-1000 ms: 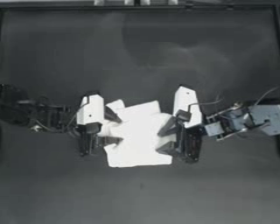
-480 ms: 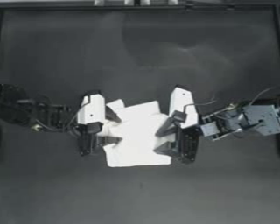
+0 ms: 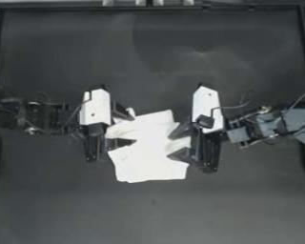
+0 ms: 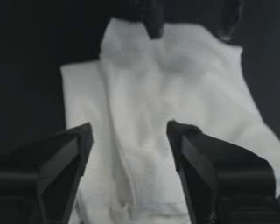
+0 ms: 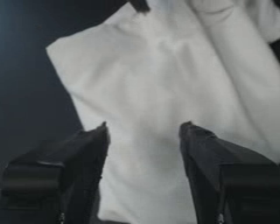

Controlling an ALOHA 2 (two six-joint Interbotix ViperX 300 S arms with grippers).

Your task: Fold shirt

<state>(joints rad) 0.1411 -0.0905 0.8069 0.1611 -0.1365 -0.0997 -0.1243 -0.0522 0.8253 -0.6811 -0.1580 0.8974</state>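
The white shirt (image 3: 150, 151) lies folded into a small wrinkled bundle in the middle of the dark table. My left gripper (image 3: 118, 129) stands at its left edge, open, its jaws spread over the cloth and holding nothing. In the left wrist view the shirt (image 4: 166, 96) fills the space between and beyond the left gripper (image 4: 129, 131). My right gripper (image 3: 179, 143) is at the shirt's right edge, also open and above the cloth. The right wrist view shows the shirt (image 5: 166, 83) under the open right gripper (image 5: 143, 129).
The dark table (image 3: 155, 62) stretches around the shirt, framed by a raised black border (image 3: 148, 6). The right arm's grey wrist parts and cables (image 3: 276, 125) lie to the right. The left arm's links (image 3: 27, 116) lie to the left.
Both grippers have drawn slightly apart, the left one toward the left and the right one toward the right. The shirt lies as before.
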